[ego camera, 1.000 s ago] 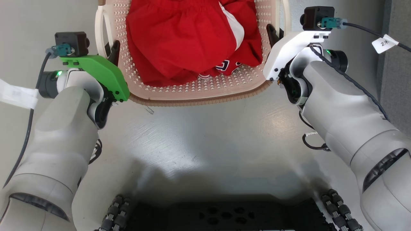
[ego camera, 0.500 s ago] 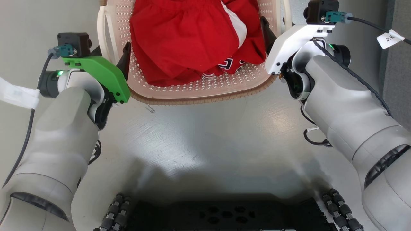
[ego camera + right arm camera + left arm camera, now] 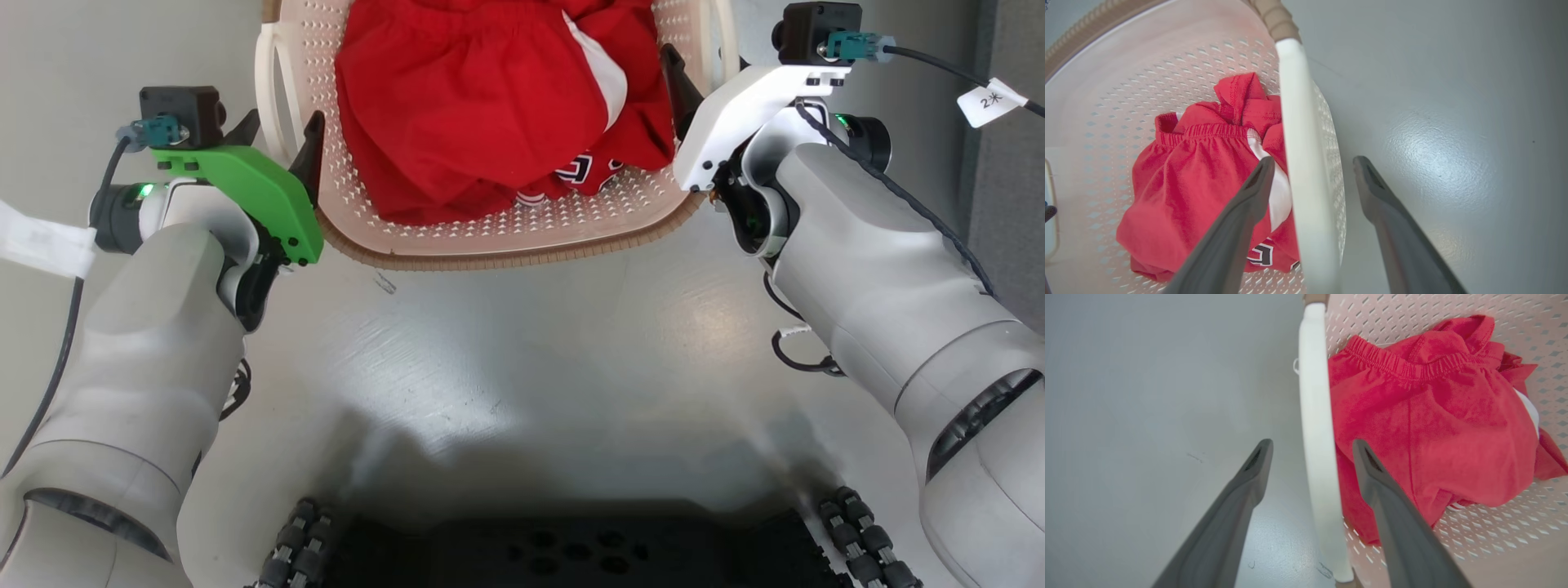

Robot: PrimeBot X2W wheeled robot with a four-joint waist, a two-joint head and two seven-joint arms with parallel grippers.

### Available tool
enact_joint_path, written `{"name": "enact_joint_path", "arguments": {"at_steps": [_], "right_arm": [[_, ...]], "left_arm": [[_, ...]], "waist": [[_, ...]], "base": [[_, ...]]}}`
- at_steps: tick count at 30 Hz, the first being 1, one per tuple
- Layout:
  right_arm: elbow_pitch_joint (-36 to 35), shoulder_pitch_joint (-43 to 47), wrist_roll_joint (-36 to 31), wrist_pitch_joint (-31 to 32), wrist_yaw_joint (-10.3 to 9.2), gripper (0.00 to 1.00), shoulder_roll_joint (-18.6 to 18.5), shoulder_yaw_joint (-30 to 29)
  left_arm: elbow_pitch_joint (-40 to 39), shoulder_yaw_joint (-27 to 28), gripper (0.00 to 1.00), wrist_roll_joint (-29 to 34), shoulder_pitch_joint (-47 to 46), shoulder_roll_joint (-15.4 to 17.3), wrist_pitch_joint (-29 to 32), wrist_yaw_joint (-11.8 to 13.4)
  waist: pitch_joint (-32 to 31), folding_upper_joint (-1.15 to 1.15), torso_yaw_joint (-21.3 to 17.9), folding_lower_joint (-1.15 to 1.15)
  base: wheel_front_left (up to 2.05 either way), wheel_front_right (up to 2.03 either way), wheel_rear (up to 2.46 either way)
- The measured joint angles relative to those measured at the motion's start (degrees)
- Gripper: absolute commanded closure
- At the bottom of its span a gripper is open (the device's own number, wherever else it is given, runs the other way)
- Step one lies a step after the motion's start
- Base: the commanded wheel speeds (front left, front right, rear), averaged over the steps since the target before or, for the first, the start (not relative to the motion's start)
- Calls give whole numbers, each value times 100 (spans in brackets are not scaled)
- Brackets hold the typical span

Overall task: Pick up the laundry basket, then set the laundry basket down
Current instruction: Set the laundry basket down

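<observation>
Grey glossy floor [image 3: 522, 351] spreads ahead of the robot's dark base [image 3: 555, 547]; beyond it the basket [image 3: 490, 257] stands between both arms, cut off by the view's top edge; the left gripper [image 3: 1311, 443] straddles the white left handle [image 3: 1312, 375], jaws wide apart, one finger outside over the floor, one inside the basket, gripping nothing; the right gripper [image 3: 1312, 160] straddles the right handle [image 3: 1294, 102], jaws open, not pinching it; red clothes [image 3: 473, 106] with white trim lie heaped inside; whether the basket rests on the floor cannot be told.
</observation>
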Motion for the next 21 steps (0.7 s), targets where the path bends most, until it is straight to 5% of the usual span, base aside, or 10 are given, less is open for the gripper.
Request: {"name": "enact_joint_path", "arguments": {"at_steps": [21], "right_arm": [[-54,596,211,-53,138,0,9,233]], "left_arm": [[87,-99,0,-232,600,75,-193,0]], "waist": [[-963,0,-140,0]], "base": [[0,0,0]]}}
